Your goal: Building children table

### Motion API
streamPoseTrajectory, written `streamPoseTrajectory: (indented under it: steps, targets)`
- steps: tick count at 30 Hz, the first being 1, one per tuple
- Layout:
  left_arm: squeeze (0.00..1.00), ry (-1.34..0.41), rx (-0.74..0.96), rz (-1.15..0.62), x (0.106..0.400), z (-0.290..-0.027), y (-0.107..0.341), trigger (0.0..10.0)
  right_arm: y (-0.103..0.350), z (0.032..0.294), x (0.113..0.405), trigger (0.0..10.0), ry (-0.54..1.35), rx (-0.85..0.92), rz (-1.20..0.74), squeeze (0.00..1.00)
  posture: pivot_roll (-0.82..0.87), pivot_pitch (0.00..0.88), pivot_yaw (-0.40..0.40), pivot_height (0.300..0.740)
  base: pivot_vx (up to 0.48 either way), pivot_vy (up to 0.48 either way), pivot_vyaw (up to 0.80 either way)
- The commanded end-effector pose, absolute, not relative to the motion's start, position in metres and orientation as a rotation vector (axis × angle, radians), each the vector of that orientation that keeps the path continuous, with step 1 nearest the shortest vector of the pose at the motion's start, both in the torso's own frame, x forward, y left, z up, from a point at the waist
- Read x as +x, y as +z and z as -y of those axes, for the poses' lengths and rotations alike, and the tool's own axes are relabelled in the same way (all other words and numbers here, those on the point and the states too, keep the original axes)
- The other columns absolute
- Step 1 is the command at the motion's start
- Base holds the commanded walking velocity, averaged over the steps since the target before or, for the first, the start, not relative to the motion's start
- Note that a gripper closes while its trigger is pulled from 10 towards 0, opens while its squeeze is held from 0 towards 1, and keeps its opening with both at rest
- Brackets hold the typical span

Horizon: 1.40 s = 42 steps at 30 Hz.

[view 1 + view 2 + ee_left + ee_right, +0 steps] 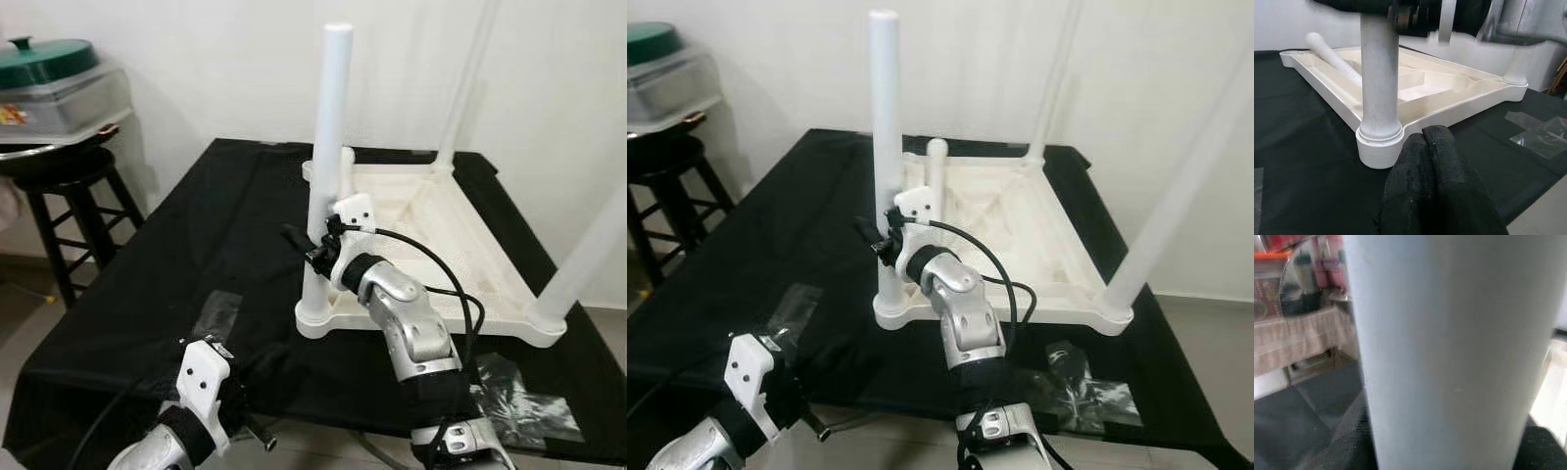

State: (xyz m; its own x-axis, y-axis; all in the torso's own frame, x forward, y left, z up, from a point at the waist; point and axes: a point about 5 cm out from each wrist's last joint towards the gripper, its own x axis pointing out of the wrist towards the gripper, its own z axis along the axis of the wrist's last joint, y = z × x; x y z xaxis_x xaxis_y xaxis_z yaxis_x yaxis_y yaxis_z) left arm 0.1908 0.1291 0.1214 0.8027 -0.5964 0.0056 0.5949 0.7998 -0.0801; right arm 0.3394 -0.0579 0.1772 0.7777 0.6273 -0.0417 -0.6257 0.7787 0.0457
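Item: upturned white children's table top (460,245), lying flat on the black cloth (196,235) of the work surface, underside up, ribs showing. Fitted: three upright legs, at the near-left, near-right and far corners. Loose: one further leg (1332,58) lying inside the tray near the far-left corner, apparently not yet socketed. Near-left leg (328,127): long axis vertical, foot seated in the corner socket (1378,142). My right gripper (315,247) is wrapped round this leg low down, fingers clamped on either side of it; the right wrist view is pressed right up against the white tube. My left gripper (1427,171) sits low at the front edge of the cloth, fingers pressed together and holding nothing, pointing at that same socket from a short way off. Governing relation: the leg stands straight up from the socket, directly ahead of my right arm, which is the nearer and already on it. Judgement: the next push or twist should run down along the vertical axis, into the socket.
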Motion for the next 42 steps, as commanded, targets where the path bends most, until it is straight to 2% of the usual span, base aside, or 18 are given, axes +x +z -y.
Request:
streamPoseTrajectory:
  steps: [1, 2, 5, 7, 8, 10, 13, 16, 22, 23, 31, 37, 40, 42]
  targets:
    - [0.00, -0.626, -0.073, -0.027, 0.191, -0.130, 0.119, 10.0, 0.156, 0.052, 0.330, 10.0, 0.706, 0.057, -0.184, 0.91, 0.05, 0.049, -0.013, 0.740, 0.000, 0.000, 0.00]
    - [0.00, -0.620, -0.072, -0.025, 0.191, -0.131, 0.119, 10.0, 0.162, 0.050, 0.330, 10.0, 0.720, 0.072, -0.169, 1.00, 0.05, 0.043, -0.014, 0.740, 0.000, 0.000, 0.00]
    - [0.00, -0.620, -0.073, -0.026, 0.191, -0.130, 0.118, 10.0, 0.183, 0.047, 0.336, 10.0, 0.896, 0.103, -0.096, 1.00, 0.05, 0.041, -0.012, 0.740, 0.000, 0.000, 0.00]
    - [0.00, -0.620, -0.073, -0.026, 0.191, -0.130, 0.118, 10.0, 0.186, 0.047, 0.336, 10.0, 0.934, 0.098, -0.084, 1.00, 0.05, 0.041, -0.012, 0.740, 0.000, 0.000, 0.00]
    - [0.00, -0.623, -0.074, -0.027, 0.191, -0.130, 0.118, 10.0, 0.192, 0.048, 0.336, 10.0, 1.045, 0.076, -0.063, 0.00, 0.05, 0.036, -0.011, 0.740, 0.000, 0.000, 0.00]
    - [0.00, -0.629, -0.076, -0.028, 0.192, -0.129, 0.118, 10.0, 0.198, 0.052, 0.335, 10.0, 1.298, -0.010, -0.036, 0.00, 0.05, 0.035, -0.013, 0.740, 0.000, 0.000, 0.00]
    - [0.00, -0.630, -0.076, -0.028, 0.192, -0.128, 0.118, 10.0, 0.198, 0.056, 0.336, 10.0, 1.464, -0.117, -0.035, 0.00, 0.07, 0.034, -0.015, 0.740, 0.000, 0.000, 0.00]
    - [0.00, -0.628, -0.074, -0.027, 0.192, -0.128, 0.118, 10.0, 0.200, 0.055, 0.341, 10.0, 1.536, -0.155, -0.043, 0.00, 0.08, 0.034, -0.011, 0.740, 0.000, 0.000, 0.00]
    - [0.00, -0.626, -0.072, -0.028, 0.191, -0.127, 0.118, 10.0, 0.202, 0.047, 0.358, 10.0, 1.498, -0.116, -0.105, 0.00, 0.09, 0.038, -0.012, 0.740, 0.000, 0.000, 0.00]
    - [0.00, -0.627, -0.071, -0.029, 0.190, -0.126, 0.118, 10.0, 0.201, 0.048, 0.359, 0.0, 1.526, -0.122, -0.147, 0.00, 0.09, 0.042, -0.016, 0.740, 0.000, 0.000, 0.00]
    - [0.00, -0.624, -0.072, -0.026, 0.190, -0.125, 0.119, 10.0, 0.201, 0.056, 0.360, 0.0, 1.574, -0.144, -0.163, 0.00, 0.10, 0.049, -0.022, 0.740, 0.000, 0.000, 0.00]
    - [0.00, -0.626, -0.075, -0.024, 0.189, -0.125, 0.120, 10.0, 0.196, 0.068, 0.363, 0.0, 1.505, -0.177, -0.120, 0.00, 0.08, 0.056, -0.020, 0.740, 0.000, 0.000, 0.00]
    - [0.00, -0.626, -0.077, -0.023, 0.189, -0.125, 0.120, 10.0, 0.192, 0.074, 0.365, 0.0, 1.414, -0.171, -0.110, 0.00, 0.07, 0.064, -0.016, 0.740, 0.000, 0.000, 0.00]
    - [0.00, -0.628, -0.078, -0.022, 0.187, -0.126, 0.121, 10.0, 0.177, 0.075, 0.363, 0.0, 1.202, -0.135, -0.163, 0.00, 0.06, 0.085, -0.045, 0.740, 0.000, 0.000, 0.00]
